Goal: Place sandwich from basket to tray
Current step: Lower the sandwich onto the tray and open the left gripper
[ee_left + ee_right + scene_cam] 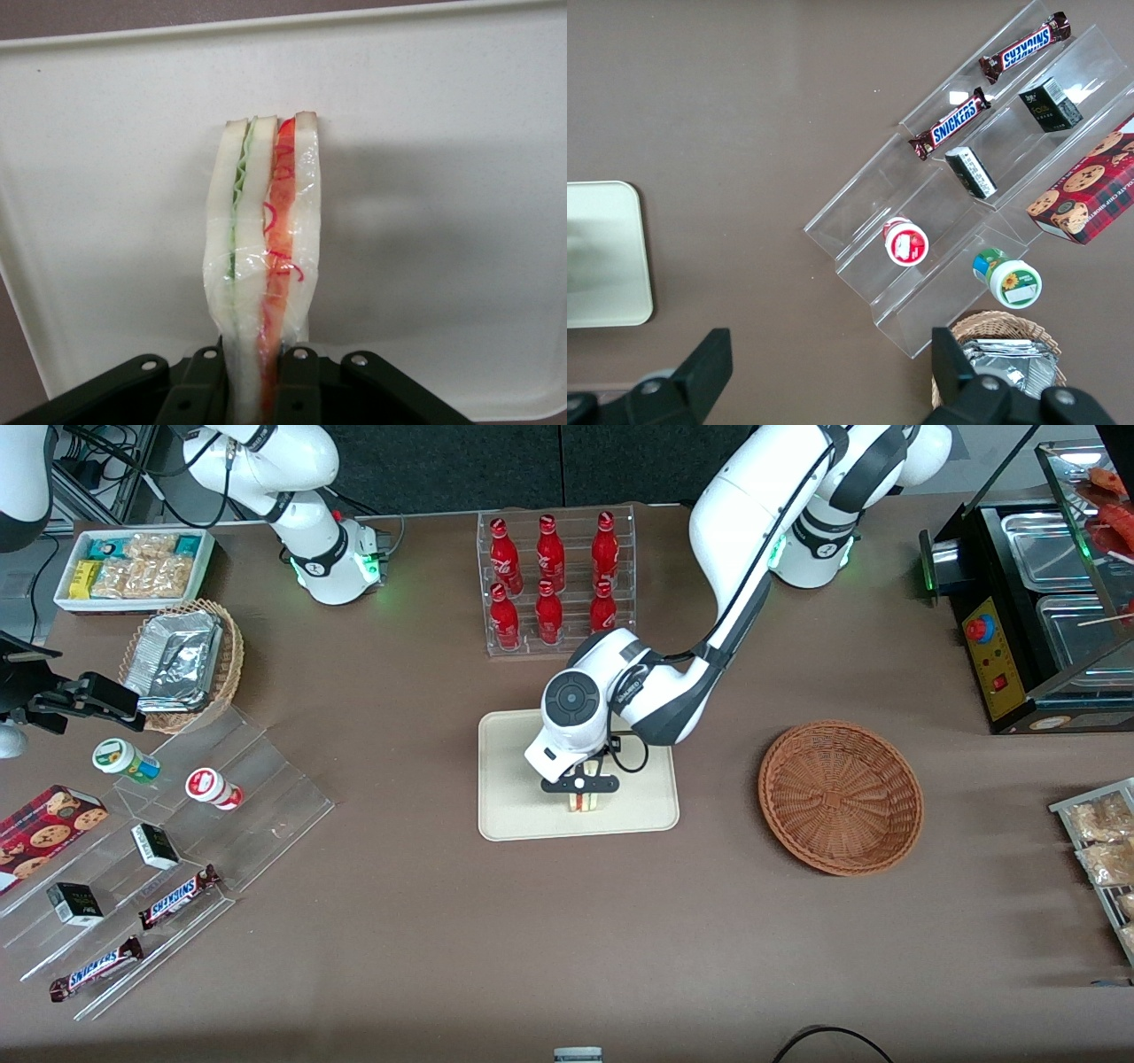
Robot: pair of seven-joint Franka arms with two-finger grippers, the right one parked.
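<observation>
My left gripper (pixel 582 794) hangs over the cream-beige tray (pixel 514 815), near the tray's middle. It is shut on the sandwich (pixel 584 802), a wedge of white bread with green and red filling. In the left wrist view the black fingers (pixel 202 390) clamp the wrapped sandwich (pixel 264 239) from both sides, cut edge facing the camera, just over the tray (pixel 443 221). I cannot tell whether the sandwich touches the tray. The reddish-brown wicker basket (pixel 840 796) stands empty beside the tray, toward the working arm's end of the table.
A clear rack of red bottles (pixel 555 580) stands farther from the front camera than the tray. Toward the parked arm's end are a clear stepped display (pixel 159 850) with snacks, a tan basket of foil containers (pixel 183 662) and a white snack bin (pixel 133 567). A black appliance (pixel 1036 602) stands at the working arm's end.
</observation>
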